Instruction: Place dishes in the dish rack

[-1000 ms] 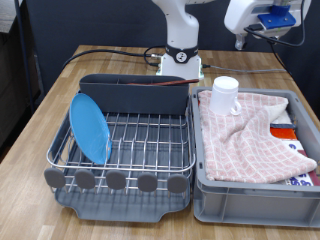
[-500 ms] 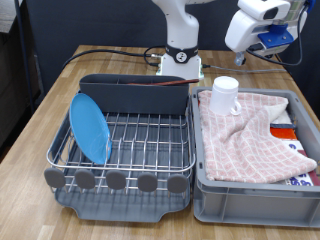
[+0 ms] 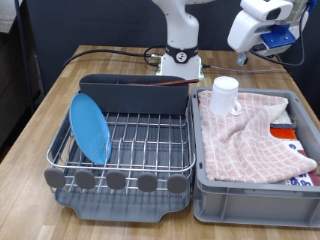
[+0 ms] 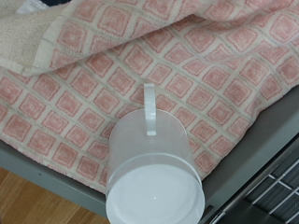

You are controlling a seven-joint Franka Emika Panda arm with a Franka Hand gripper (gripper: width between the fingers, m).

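Below the raised tool (image 3: 268,40), the white mug (image 3: 225,95) on checked cloth (image 3: 255,130).

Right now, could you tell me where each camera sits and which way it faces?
Exterior view: off the arm, facing the robot base across the table, over the dish rack and grey bin; the gripper hangs at its top right.
Wrist view: on the hand, looking down at the mug on the checked cloth; no fingers show.
Shared: mug, cloth, bin.

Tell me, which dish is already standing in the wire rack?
The light-blue plate, standing on edge in the dish rack. The white mug sits on the checked cloth in the grey bin.
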